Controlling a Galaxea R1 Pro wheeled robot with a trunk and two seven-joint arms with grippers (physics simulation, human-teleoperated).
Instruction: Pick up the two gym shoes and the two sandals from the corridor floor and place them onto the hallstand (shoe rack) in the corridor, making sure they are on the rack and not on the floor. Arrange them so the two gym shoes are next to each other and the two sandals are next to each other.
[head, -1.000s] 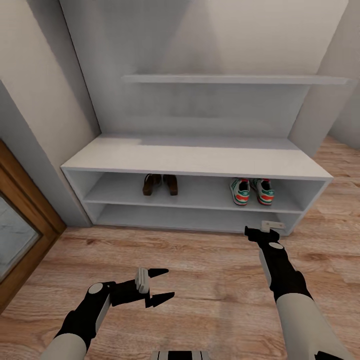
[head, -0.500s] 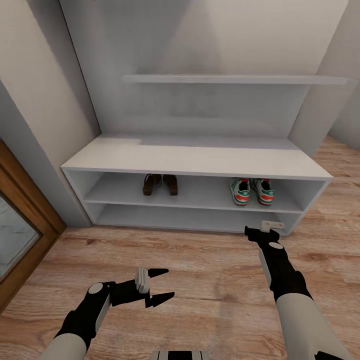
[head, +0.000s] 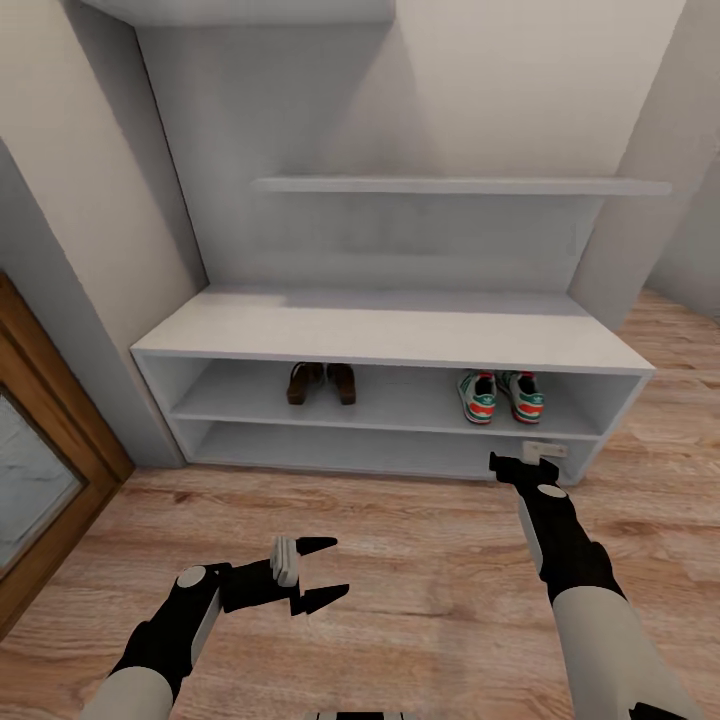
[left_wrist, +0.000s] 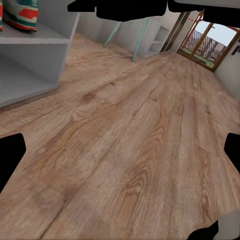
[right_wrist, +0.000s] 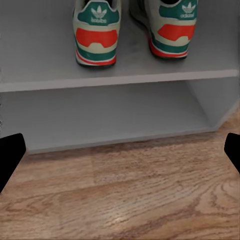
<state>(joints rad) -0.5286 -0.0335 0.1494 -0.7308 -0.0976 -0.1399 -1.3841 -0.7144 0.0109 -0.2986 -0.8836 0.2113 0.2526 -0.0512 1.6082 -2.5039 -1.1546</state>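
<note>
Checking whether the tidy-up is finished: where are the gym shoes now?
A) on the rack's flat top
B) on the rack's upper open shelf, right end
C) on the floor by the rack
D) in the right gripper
B: the gym shoes stand side by side on the hallstand's upper open shelf.

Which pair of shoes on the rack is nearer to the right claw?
The sneakers, white with green and red, at the upper shelf's right end above the right claw; the brown sandals sit further left.
</note>
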